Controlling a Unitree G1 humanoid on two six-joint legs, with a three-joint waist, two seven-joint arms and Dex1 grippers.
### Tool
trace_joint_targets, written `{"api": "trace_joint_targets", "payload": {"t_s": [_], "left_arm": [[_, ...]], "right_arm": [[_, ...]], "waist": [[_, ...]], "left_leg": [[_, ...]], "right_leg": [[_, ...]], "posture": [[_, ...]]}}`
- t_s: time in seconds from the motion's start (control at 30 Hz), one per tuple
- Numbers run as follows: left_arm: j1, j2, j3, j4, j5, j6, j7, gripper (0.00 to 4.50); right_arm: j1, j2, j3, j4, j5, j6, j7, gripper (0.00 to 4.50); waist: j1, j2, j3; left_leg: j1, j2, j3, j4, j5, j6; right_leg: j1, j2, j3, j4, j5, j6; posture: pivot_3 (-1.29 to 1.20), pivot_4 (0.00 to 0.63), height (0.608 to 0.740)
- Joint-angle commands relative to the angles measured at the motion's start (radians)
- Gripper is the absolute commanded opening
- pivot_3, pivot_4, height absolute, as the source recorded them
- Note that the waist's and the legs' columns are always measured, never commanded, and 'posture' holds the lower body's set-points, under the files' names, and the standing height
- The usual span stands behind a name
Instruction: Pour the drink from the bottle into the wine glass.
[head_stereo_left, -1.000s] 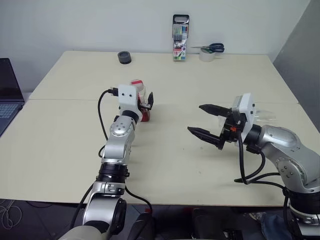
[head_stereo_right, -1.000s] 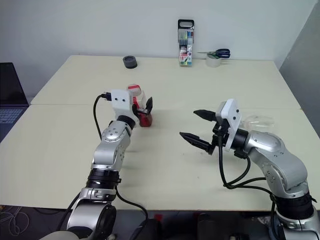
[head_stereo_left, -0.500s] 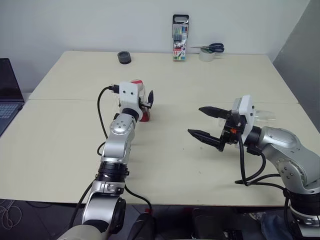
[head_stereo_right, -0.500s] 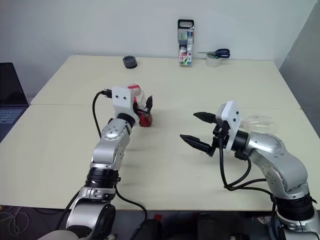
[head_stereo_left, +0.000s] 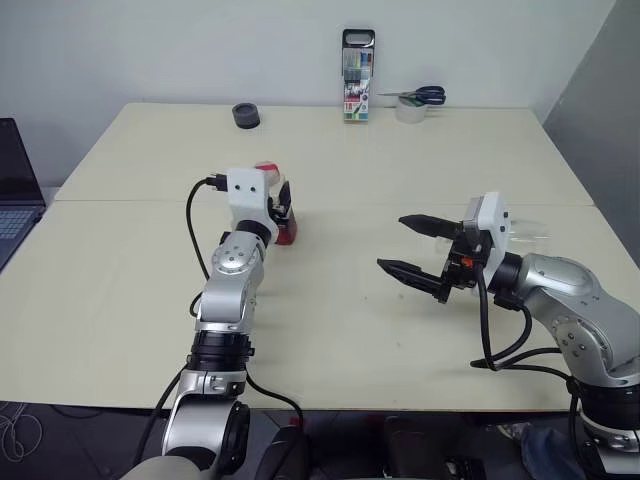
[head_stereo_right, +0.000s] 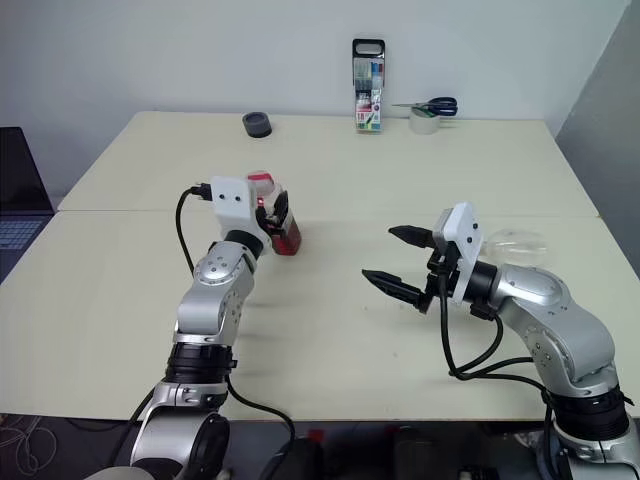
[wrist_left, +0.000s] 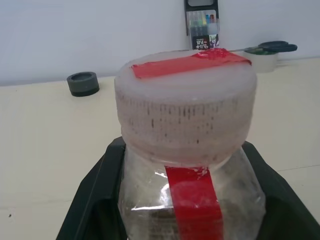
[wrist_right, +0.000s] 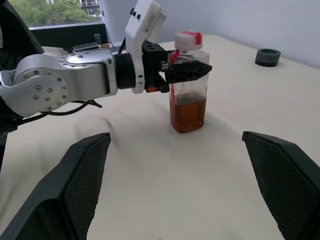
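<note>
Your table (head_stereo_left: 330, 300) is a wide pale surface made of two boards, and a laptop (head_stereo_left: 15, 190) sits at its far left edge. Your right gripper (head_stereo_left: 412, 247) hangs above the right half of the table, well apart from the bottle, with its two black fingers spread wide and nothing between them.

Your left gripper (wrist_right: 185, 69) reaches to the middle of the table and its fingers press against both sides of the bottle (wrist_right: 188, 85), just under the cap (wrist_left: 186, 105). From the right wrist view you see the bottle upright, its base on the table, with the drink (wrist_right: 188, 114) filling roughly the lower half as a reddish-brown layer. A red strip runs over the white cap and down the clear body.

The wine glass (head_stereo_right: 518, 243) lies just beyond your right forearm, near the right edge of the table; you cannot tell more of it than a clear rounded shape.

Along the far edge stand a marker pack (head_stereo_left: 358, 76), scissors (head_stereo_left: 418, 96) resting on a roll of tape (head_stereo_left: 410, 110), and a small dark ring (head_stereo_left: 245, 115).
</note>
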Motion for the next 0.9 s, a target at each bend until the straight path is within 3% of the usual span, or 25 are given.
{"api": "trace_joint_targets", "payload": {"t_s": [0.03, 0.3, 0.53, 0.73, 0.9], "left_arm": [[0.026, 0.015, 0.025, -0.048, -0.024, -0.007, -0.019, 2.13], [0.028, 0.071, 0.009, -0.064, -0.093, -0.032, -0.182, 2.13], [-0.048, 0.116, -0.036, 0.038, -0.126, -0.055, -0.381, 2.1], [-0.146, 0.107, -0.087, 0.162, -0.162, -0.116, -0.584, 2.08], [-0.225, 0.085, -0.163, 0.258, -0.177, -0.213, -0.818, 2.07]], "right_arm": [[-0.022, 0.009, -0.01, -0.011, -0.007, -0.038, -0.001, 4.5], [-0.012, 0.019, -0.005, -0.02, -0.023, -0.038, -0.023, 4.5], [0.034, 0.013, -0.022, -0.058, -0.048, -0.024, -0.084, 4.5], [0.071, 0.015, -0.038, -0.12, -0.07, 0.01, -0.176, 4.5], [0.066, 0.0, -0.069, -0.2, 0.003, 0.128, -0.22, 4.5]], "waist": [[0.0, 0.0, 0.0], [0.001, 0.0, 0.0], [0.003, 0.0, 0.0], [0.004, 0.0, 0.0], [0.003, 0.0, 0.0]], "left_leg": [[0.0, 0.0, 0.0, 0.0, 0.0, 0.0], [0.0, 0.0, 0.0, 0.0, 0.0, 0.0], [-0.001, 0.0, 0.0, 0.0, 0.0, 0.0], [-0.002, -0.001, -0.001, 0.0, 0.0, 0.0], [-0.005, -0.001, -0.001, 0.001, 0.0, 0.0]], "right_leg": [[0.0, 0.0, 0.0, 0.0, 0.0, 0.0], [0.0, 0.0, 0.0, 0.0, 0.0, 0.0], [0.0, 0.0, -0.001, 0.0, 0.0, 0.0], [-0.001, 0.0, -0.001, 0.0, 0.0, 0.0], [-0.003, 0.0, -0.001, 0.0, 0.0, 0.0]], "posture": [[0.0, 0.15, 0.74], [0.0, 0.15, 0.74], [0.0, 0.15, 0.74], [0.0, 0.15, 0.74], [0.0, 0.15, 0.74]]}}
